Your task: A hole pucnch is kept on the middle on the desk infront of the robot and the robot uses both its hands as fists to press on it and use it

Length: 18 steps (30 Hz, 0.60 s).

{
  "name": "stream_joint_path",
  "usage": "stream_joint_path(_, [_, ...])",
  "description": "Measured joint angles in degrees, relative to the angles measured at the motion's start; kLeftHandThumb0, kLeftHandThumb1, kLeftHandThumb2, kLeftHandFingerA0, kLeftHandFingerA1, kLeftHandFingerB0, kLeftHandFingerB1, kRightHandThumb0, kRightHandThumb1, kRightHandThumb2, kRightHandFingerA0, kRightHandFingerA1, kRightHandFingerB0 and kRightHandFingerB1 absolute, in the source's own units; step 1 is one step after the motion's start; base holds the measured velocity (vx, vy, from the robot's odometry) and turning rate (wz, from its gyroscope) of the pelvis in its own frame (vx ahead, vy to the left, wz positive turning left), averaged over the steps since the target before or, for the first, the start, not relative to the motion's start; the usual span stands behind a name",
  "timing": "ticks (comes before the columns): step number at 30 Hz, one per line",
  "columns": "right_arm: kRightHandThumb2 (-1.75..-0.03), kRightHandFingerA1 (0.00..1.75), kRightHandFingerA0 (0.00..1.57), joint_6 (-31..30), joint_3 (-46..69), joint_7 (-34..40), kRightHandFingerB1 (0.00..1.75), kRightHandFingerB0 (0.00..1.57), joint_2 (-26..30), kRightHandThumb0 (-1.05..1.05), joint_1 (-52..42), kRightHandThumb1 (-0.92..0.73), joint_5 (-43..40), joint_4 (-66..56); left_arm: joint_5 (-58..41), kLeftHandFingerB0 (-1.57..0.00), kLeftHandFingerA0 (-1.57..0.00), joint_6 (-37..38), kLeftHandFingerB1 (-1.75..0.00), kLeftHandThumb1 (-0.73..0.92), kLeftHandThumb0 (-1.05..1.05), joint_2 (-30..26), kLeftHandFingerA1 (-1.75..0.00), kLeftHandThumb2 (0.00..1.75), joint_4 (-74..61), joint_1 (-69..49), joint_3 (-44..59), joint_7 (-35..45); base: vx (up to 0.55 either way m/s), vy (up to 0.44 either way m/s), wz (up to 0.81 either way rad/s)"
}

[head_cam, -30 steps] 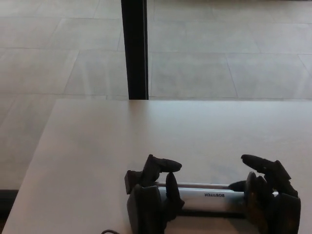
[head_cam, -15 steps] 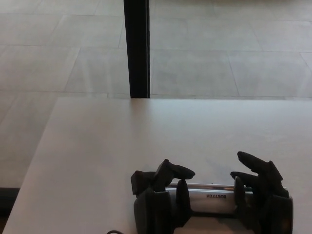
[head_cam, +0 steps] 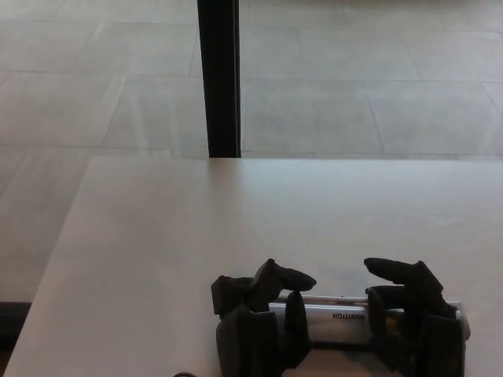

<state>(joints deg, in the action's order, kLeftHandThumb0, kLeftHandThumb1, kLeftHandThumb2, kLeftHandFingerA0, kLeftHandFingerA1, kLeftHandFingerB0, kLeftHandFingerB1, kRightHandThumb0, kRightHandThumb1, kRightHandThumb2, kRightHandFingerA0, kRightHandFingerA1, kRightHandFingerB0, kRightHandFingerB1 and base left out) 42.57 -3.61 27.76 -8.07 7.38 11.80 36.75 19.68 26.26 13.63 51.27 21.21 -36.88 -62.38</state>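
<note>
There was 1 punch (head_cam: pixel 346 316), 1 desk (head_cam: pixel 236 228), 1 dark post (head_cam: pixel 219 78) and 2 black hands in the head view. The punch was a long silver bar lying crosswise at the near edge of the desk, with small dark lettering printed on its top, seen upside down from the robot's side. Its black base showed as a dark strip under the silver bar, and a thin bright rod ran along its far edge.

The left hand (head_cam: pixel 259 326) sat over the left end of the punch, its fingers (head_cam: pixel 287 276) curled forward and bent down over that end rather than spread. The right hand (head_cam: pixel 416 322) sat over the right end, with 2 fingers (head_cam: pixel 393 269) reaching out past the bar toward the far side, partly bent; neither hand was balled into a tight fist. The silver middle of the punch lay bare between the 2 hands. Whether either hand pressed firmly on the bar could not be told from the view.

Beyond the hands the pale desk stretched away, and the post stood at its far edge, ahead of the left hand, against a tiled floor (head_cam: pixel 354 94).
</note>
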Motion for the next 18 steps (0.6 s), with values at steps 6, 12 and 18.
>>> stream_joint_path(6, [-0.77,1.67,0.9,0.95,2.61,-1.09,1.5,0.75,-3.28,-0.49,-0.14,-0.81,-2.85,-2.2,-0.19,-0.57,-0.77,-0.07,-1.61,0.88,-0.28,0.04,-1.75,0.87,-3.22,-0.29,-0.67,2.96,0.0,0.0,0.0])
stream_joint_path(12, [-0.9,1.75,1.01,-2.15,2.55,-2.73,1.42,0.72,-2.76,-0.37,-0.26,-0.75,-5.18,-11.11,-3.23,-0.6,-0.96,-2.49,-1.75,0.78,-0.26,-0.65,-1.75,1.1,-14.59,-0.69,0.06,7.55,0.0,0.0,0.0])
stream_joint_path(18, [-0.96,1.75,0.92,-6.96,2.87,-4.41,1.37,0.67,0.07,-0.27,-0.25,-0.72,-8.75,-20.72,-7.22,-0.6,-0.97,-5.79,-1.72,0.76,-0.31,-3.6,-1.75,0.98,-25.96,0.55,2.31,11.85,0.0,0.0,0.0])
